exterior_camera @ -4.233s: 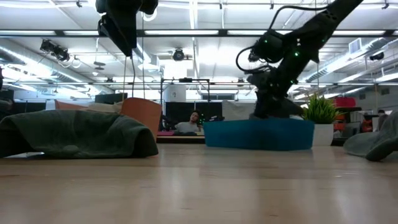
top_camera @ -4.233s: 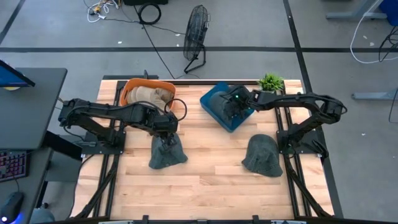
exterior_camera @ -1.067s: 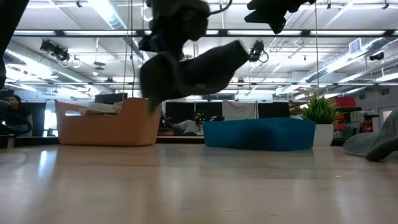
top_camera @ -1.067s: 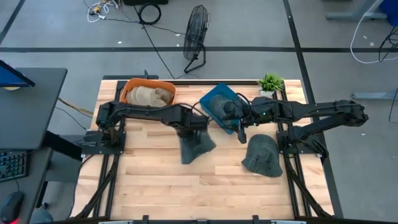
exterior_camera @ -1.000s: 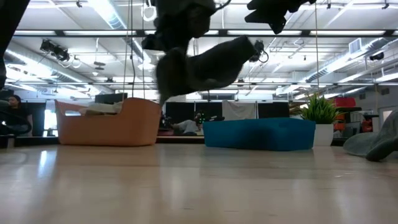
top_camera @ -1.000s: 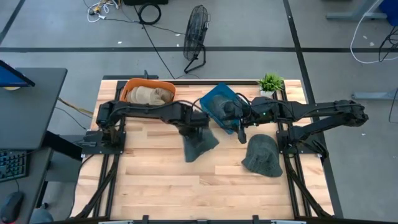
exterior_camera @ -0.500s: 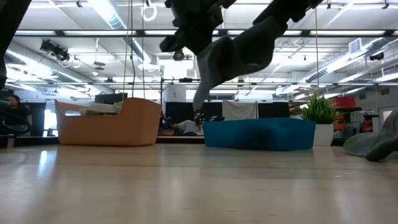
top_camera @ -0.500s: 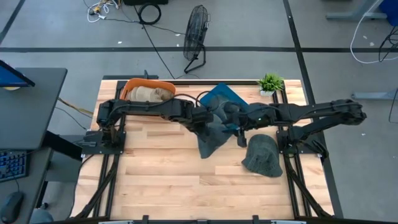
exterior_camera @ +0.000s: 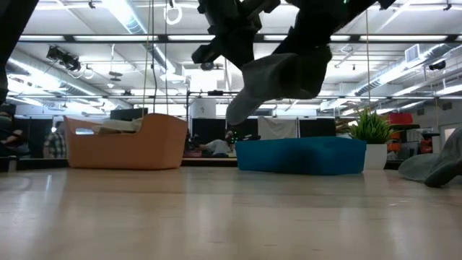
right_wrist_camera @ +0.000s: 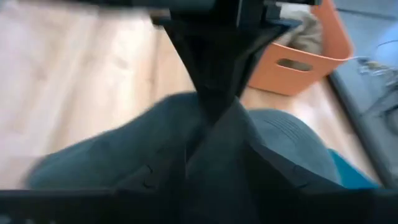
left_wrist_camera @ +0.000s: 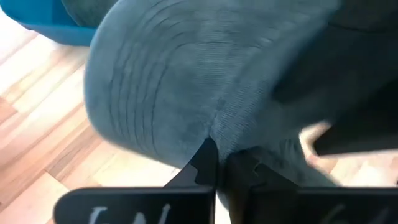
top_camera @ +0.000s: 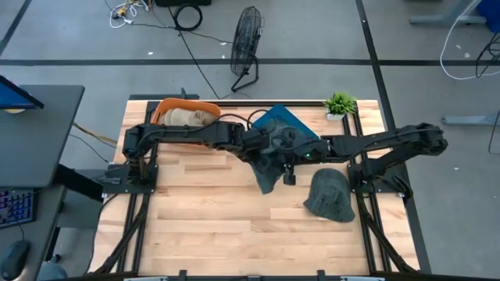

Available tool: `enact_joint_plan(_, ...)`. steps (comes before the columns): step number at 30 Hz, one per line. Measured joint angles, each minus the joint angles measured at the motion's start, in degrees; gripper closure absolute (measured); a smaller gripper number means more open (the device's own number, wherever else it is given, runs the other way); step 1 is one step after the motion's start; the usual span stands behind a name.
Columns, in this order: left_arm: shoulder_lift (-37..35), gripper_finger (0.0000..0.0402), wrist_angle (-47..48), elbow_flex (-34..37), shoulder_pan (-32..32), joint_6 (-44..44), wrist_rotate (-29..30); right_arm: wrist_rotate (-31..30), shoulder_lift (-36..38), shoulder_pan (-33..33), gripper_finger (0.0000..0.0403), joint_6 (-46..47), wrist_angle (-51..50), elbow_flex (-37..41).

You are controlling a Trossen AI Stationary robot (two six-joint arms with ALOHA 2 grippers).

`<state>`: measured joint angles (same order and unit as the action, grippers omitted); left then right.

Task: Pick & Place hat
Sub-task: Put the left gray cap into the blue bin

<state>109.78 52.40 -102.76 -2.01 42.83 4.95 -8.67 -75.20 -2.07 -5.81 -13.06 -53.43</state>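
My left gripper (top_camera: 264, 153) is clenched on a grey-green hat (top_camera: 268, 170), its fingers (left_wrist_camera: 205, 163) pinched together on a fold of the fabric. The hat (exterior_camera: 285, 76) hangs in the air above the middle of the table (top_camera: 211, 218), just near of the blue bin (top_camera: 275, 119), with its lower end drooping toward the wood. My right gripper (top_camera: 286, 162) has reached in from the right and sits right against the same hat; its fingers are partly open, not clenched on the cloth. From the table-level camera the hat clears the blue bin (exterior_camera: 299, 156) and touches nothing below. A second grey hat (top_camera: 329, 195) lies flat on the table near the right edge. At the far left stands an orange bin (top_camera: 186, 114) with pale cloth inside. A small green plant (top_camera: 340, 103) stands at the far right corner.
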Motion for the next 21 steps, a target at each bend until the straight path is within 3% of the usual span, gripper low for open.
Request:
enact_joint_plan(4, 0.00, 0.0393, -0.27, 0.02, 0.37, -0.97, 0.06, -4.55, -1.36, -0.02, 0.0237, -5.43, 0.34, -0.02)
enact_joint_plan(21, 0.00, 0.0382, -3.21, 0.02, 0.56, -10.38, -4.62, -8.67, -0.94, 0.09, 0.0237, -20.32, 2.91, -0.02)
